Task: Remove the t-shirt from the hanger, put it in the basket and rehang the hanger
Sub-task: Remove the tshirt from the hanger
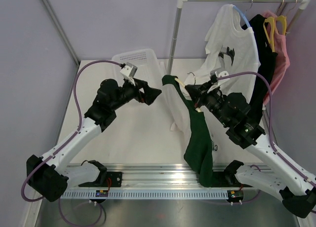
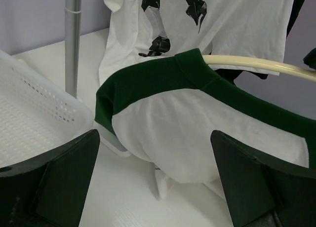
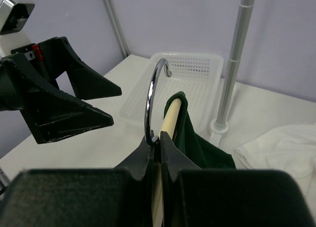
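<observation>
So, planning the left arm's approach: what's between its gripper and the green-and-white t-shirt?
Nothing: in the left wrist view the t-shirt hangs straight ahead of the open left gripper.

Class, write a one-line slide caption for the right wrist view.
Right gripper shut on the hanger, green t-shirt draped over it, open left gripper opposite.

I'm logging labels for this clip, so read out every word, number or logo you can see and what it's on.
No text reads clearly.
White t-shirt on the rack: black picture print, no letters visible.
Green and white t-shirt: dark print at its edge, mostly hidden, unreadable.
Stickers on the metal rail: too small to read.
</observation>
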`<action>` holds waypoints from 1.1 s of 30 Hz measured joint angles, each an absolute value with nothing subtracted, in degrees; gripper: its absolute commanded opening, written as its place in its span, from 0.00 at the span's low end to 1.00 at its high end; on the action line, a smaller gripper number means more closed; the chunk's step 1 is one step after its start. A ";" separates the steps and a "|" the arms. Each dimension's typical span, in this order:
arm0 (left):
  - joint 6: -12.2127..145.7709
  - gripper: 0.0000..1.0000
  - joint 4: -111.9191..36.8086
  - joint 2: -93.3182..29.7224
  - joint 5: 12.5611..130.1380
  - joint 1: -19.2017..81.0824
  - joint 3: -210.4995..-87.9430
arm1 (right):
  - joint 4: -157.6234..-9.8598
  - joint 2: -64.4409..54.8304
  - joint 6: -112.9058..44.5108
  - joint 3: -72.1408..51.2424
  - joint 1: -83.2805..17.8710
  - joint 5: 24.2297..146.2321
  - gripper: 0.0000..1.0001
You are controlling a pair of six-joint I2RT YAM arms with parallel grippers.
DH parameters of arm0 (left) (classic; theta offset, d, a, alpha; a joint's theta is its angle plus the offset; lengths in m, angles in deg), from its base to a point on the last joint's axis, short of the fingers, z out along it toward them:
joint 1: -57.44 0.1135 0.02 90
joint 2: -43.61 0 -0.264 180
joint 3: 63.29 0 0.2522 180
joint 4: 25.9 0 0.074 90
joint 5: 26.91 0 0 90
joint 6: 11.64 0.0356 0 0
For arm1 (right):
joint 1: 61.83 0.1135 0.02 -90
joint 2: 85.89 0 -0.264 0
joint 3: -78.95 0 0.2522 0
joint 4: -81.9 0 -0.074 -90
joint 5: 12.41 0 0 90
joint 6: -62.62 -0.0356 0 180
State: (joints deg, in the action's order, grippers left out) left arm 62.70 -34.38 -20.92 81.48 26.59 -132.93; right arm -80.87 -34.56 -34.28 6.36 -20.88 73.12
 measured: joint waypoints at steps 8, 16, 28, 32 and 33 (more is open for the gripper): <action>53.78 0.99 -31.54 -20.88 80.56 26.41 -130.85 | -93.11 -37.13 -29.34 15.62 -19.42 69.71 0.00; 51.31 0.99 -29.42 -20.47 79.62 24.45 -128.45 | -102.88 -34.69 -23.79 18.40 -16.12 70.37 0.00; 51.55 0.96 -29.18 -20.99 76.61 23.92 -128.45 | -108.08 -28.39 -16.42 18.38 -8.42 67.55 0.00; 51.92 0.83 -28.48 -21.21 74.60 23.81 -128.43 | -108.72 -27.69 -15.24 18.29 -7.13 66.91 0.00; 52.12 0.81 -28.26 -21.36 73.83 23.75 -128.43 | -108.74 -27.58 -15.00 18.27 -6.85 66.72 0.00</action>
State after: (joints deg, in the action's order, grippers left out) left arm 52.12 -28.26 -21.36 73.83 23.75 -128.43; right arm -108.74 -27.58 -15.00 18.27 -6.85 66.72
